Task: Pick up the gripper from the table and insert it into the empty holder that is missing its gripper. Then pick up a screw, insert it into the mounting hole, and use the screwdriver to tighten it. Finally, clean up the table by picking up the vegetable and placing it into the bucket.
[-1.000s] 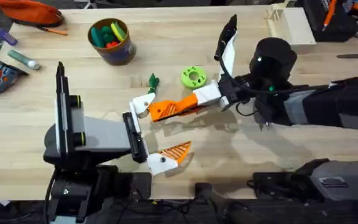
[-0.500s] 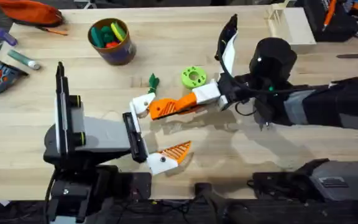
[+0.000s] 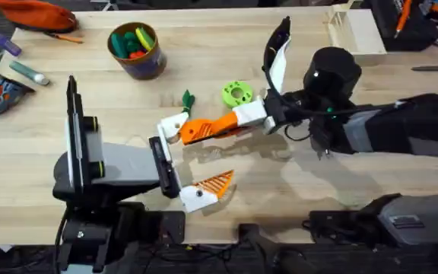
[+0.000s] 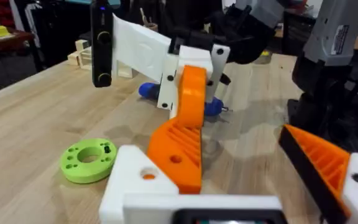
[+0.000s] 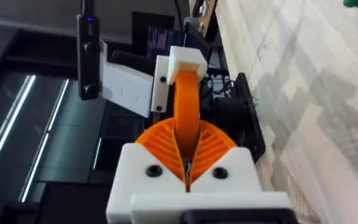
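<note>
Overhead, the right gripper was clamped on the orange gripper finger, its tip at the left arm's bare white holder mid-worktop. Left wrist view: the left gripper stood apart, the finger seated against the holder. Right wrist view: the finger looked rigid, light and smooth, best pinched on its flat flanks.

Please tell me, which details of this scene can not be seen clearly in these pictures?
- Small orange plastic gripper finger: whether it is fully seated in the white angular holder; the joint is small and distant in the right wrist view.
- Blue pen-shaped screwdriver: partly hidden behind the right gripper, left wrist view.
- Screws: too small, overhead view.
</note>
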Robot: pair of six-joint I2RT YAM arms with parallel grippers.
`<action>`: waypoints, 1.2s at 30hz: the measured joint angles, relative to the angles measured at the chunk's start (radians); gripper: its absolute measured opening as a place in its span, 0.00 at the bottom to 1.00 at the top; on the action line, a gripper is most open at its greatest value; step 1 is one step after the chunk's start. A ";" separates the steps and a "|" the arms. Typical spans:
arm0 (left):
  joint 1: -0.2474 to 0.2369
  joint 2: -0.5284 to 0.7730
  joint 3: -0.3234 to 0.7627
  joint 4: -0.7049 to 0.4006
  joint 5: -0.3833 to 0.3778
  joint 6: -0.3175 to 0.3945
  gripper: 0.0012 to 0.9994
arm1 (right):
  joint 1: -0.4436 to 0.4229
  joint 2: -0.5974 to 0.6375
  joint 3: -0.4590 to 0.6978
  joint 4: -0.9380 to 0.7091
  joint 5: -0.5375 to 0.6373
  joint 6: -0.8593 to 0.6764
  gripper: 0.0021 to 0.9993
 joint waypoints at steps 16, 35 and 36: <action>0.000 0.000 0.000 0.000 0.006 0.012 0.99 | 0.040 0.077 0.056 0.096 0.018 0.090 0.01; 0.000 0.000 0.000 -0.001 0.008 0.004 0.99 | 0.043 0.126 0.072 0.143 0.014 0.098 0.01; 0.000 0.000 0.000 -0.001 0.008 0.004 0.99 | 0.043 0.126 0.072 0.143 0.014 0.098 0.01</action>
